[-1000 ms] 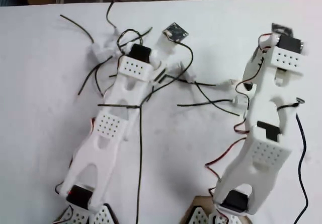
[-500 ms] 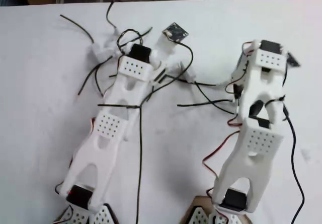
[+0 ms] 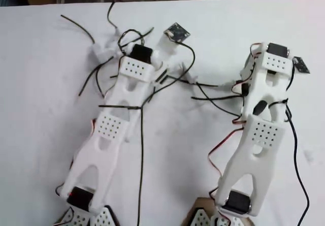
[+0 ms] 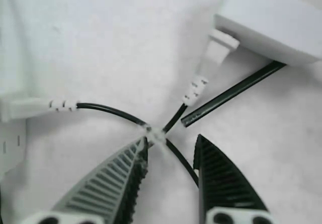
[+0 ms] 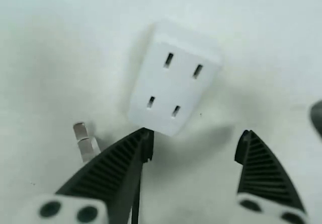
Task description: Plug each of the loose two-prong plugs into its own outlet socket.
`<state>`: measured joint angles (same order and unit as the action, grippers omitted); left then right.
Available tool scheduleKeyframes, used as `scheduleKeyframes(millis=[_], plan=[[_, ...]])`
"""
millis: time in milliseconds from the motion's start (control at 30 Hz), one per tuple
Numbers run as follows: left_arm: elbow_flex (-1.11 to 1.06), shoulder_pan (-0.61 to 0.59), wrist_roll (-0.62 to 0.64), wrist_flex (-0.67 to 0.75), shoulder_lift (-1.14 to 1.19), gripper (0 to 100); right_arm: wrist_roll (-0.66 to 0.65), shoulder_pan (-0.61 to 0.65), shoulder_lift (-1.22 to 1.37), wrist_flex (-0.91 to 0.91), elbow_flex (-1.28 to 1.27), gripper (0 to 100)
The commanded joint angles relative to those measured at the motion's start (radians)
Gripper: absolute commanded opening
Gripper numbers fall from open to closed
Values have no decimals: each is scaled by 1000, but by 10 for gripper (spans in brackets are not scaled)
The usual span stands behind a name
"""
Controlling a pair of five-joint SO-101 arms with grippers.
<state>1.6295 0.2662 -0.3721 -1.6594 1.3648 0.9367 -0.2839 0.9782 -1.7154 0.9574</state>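
Left fingers (image 4: 118, 181) spread, straddling thin black cable (image 4: 108, 110) at its white junction, toward the far edge of white tabletop (image 3: 40, 134), left of centre. White two-prong plug (image 4: 214, 53) touches pale plastic block (image 4: 271, 17) just beyond; cannot tell whether it is seated. Right fingers (image 5: 118, 171) spread, nearer the right edge. White rectangular outlet socket (image 5: 173, 83), four slots, lies flat just ahead of them. Bare metal prongs (image 5: 83, 141) of a loose plug lie just beside one finger.
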Motion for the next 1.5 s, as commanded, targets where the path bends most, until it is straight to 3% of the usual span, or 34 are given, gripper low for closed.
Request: scheduleKeyframes(millis=[0,267,433,800,933,1100,1300,1467], plan=[[32,7,5,17,-15,165,-121,-24,-31,-4,68,273],[32,7,3,17,-15,165,-137,-21,-173,5,74,272],[32,7,3,17,-15,165,-32,-42,-102,94,69,272],[32,7,3,17,-15,165,-28,-88,77,153,75,269],[32,7,3,17,-15,165,-31,-113,54,48,75,163],[32,7,3,17,-15,165,-247,-113,-13,10,75,26],[35,7,8,17,-15,165,-479,-51,-130,-2,71,19],[38,-1,8,17,-15,165,-546,7,-282,-5,20,19]])
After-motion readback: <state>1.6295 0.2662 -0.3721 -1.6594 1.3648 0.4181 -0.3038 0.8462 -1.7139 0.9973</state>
